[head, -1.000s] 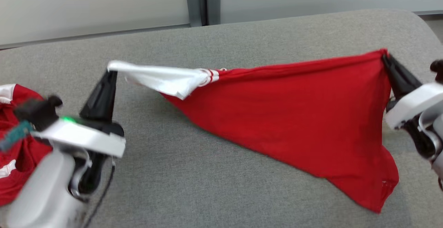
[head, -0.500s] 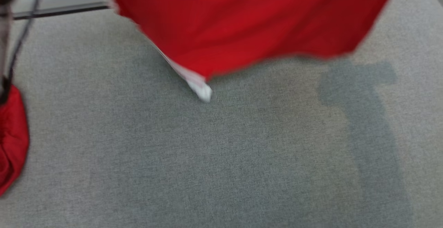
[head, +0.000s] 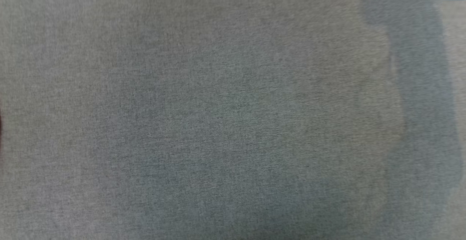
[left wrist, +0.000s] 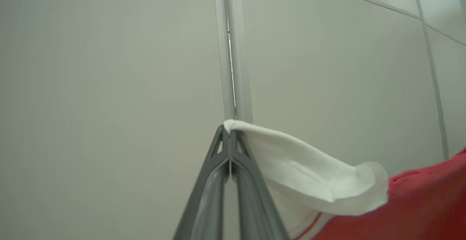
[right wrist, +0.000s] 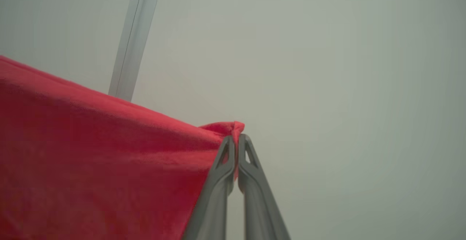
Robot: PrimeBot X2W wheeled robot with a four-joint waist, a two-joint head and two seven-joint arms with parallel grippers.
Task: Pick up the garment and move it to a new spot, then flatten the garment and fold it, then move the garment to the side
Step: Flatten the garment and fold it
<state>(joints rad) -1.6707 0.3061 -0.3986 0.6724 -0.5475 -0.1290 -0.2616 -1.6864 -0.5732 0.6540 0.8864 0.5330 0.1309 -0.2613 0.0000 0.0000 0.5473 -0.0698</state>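
left gripper (left wrist: 230, 136) clamped on tip of white sleeve (left wrist: 309, 174), red garment (left wrist: 422, 203) trailing to its right, right gripper (right wrist: 236, 141) pinching a red corner, cloth spreading left against pale wall (right wrist: 346, 69), grey upholstery (head: 218, 109) in head view

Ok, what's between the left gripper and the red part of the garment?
The garment's white sleeve, pinched in the left gripper, joins them; the left wrist view shows it.

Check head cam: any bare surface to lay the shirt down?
The gray fabric surface is bare from the left edge to a shadow band on the right. No clutter visible. The red shirt is held up: left gripper shut on its white sleeve, right gripper on a red corner.
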